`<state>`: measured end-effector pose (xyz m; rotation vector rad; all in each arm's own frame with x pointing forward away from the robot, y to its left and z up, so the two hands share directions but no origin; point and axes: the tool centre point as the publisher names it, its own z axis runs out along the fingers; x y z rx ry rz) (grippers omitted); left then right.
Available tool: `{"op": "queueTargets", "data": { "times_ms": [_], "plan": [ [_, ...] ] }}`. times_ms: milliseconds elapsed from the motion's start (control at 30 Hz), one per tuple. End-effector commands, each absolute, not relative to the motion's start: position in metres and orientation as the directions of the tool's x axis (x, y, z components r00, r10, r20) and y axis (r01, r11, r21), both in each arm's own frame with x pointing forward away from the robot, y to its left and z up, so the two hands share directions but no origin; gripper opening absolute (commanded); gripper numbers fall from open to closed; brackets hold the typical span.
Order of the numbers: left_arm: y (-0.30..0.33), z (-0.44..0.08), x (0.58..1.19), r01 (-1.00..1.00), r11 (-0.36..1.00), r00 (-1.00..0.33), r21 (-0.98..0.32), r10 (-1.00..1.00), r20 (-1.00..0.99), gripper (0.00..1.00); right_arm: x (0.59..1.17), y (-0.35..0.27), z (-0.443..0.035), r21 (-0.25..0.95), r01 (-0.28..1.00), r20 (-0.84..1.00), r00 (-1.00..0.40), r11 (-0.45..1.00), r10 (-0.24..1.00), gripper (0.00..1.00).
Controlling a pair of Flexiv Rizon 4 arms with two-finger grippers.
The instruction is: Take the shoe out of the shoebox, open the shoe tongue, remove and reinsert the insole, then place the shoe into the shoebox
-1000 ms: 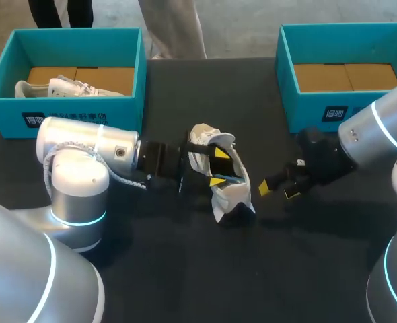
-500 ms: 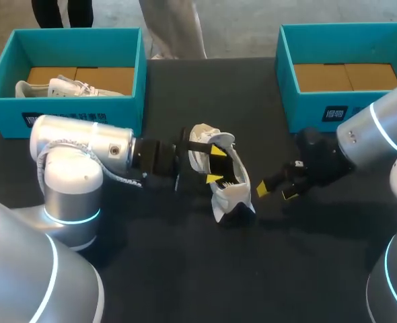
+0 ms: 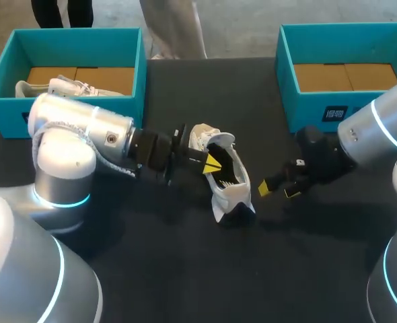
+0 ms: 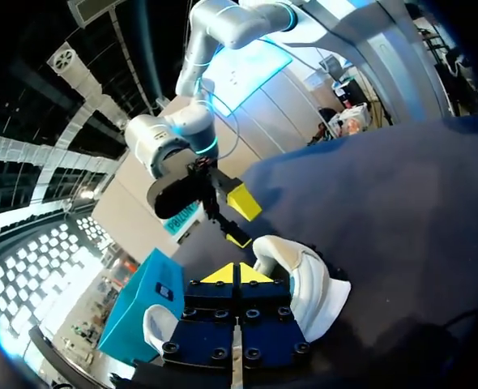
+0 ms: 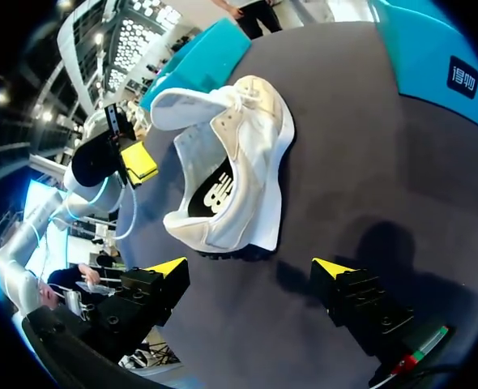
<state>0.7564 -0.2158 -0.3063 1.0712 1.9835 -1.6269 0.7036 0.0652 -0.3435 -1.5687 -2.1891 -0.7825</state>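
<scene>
1. The shoe point(image 3: 232, 193) stands upright on the table, between both grippers.
2. The left gripper point(image 3: 211, 163) is at the shoe's opening, fingers closed tip to tip, with nothing seen between them.
3. The right gripper point(image 3: 278, 190) is near the shoe's far side, fingers spread and touching nothing.
4. To lift the tongue cleanly, steady the shoe with the right gripper first, then part the left fingers and pinch only the tongue.
</scene>
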Motion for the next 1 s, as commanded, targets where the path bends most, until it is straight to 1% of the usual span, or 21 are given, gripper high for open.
{"op": "queueTargets", "data": {
  "times_ms": [33,467,567,1000],
  "plan": [
    [-0.211,-0.301,0.759,0.748,0.033,-0.613,-0.663,0.42,-0.67,0.0,0.703,0.062,-0.335,0.223,0.942,0.541,-0.334,0.251,0.772,1.0],
    [-0.208,-0.289,0.753,0.788,-0.005,-0.494,-0.615,0.591,-0.637,0.0,0.703,0.045,-0.318,0.207,0.943,0.485,-0.331,0.262,0.809,1.0],
    [-0.211,-0.284,0.754,0.803,0.0,-0.471,-0.596,0.614,-0.634,0.0,0.701,0.038,-0.313,0.248,0.95,0.501,-0.293,0.189,0.814,1.0],
    [-0.212,-0.282,0.754,0.804,0.006,-0.469,-0.595,0.62,-0.629,0.0,0.701,0.038,-0.313,0.248,0.95,0.501,-0.293,0.189,0.814,1.0]
  ]
}}
